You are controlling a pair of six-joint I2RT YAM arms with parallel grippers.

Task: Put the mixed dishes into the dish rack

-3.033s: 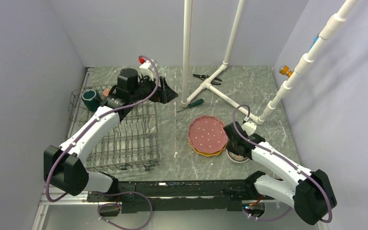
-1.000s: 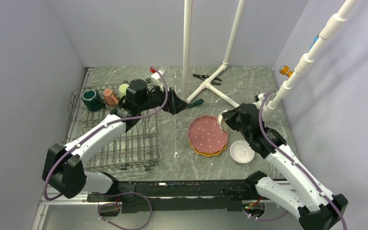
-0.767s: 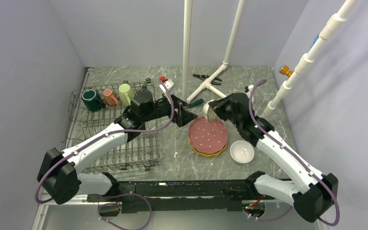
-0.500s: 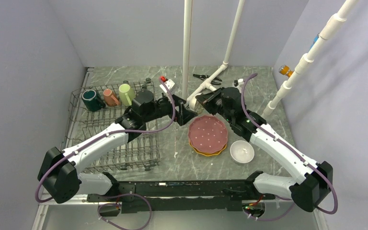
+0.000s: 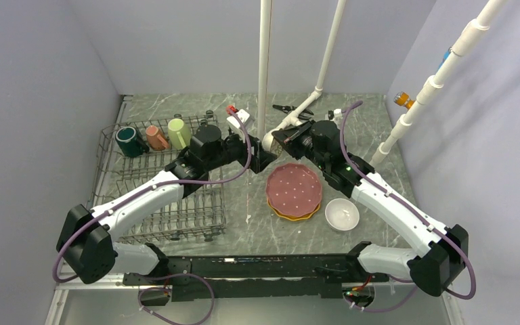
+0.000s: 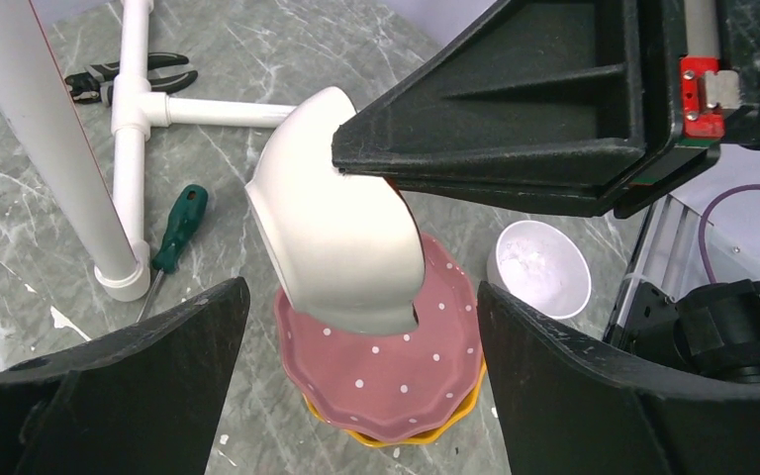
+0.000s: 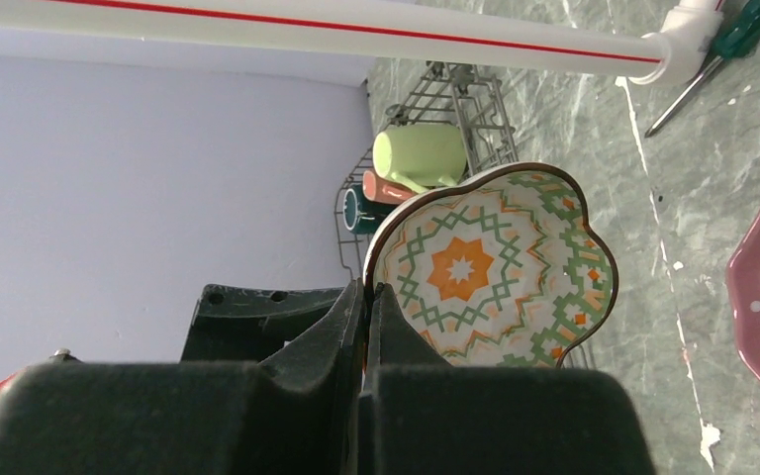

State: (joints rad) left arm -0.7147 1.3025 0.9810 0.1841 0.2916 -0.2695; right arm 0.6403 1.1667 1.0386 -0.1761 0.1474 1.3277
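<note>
Beside the white pipe (image 5: 264, 68), right jaws pinch floral bowl (image 7: 490, 267) at rim; left jaws (opposite) gape.

Grey marble table (image 5: 369, 128): dish rack (image 5: 189, 210) left, plate stack (image 5: 294, 191) centre, white bowl (image 5: 342, 214) lower right of it; pliers (image 5: 284, 107), screwdriver (image 6: 180, 226), pipe frame (image 5: 264, 68) feet top centre.

White arm shells (image 5: 142, 196), black joints (image 5: 206, 142) (purple cables (image 5: 340, 132) loop alongside each arm).
</note>
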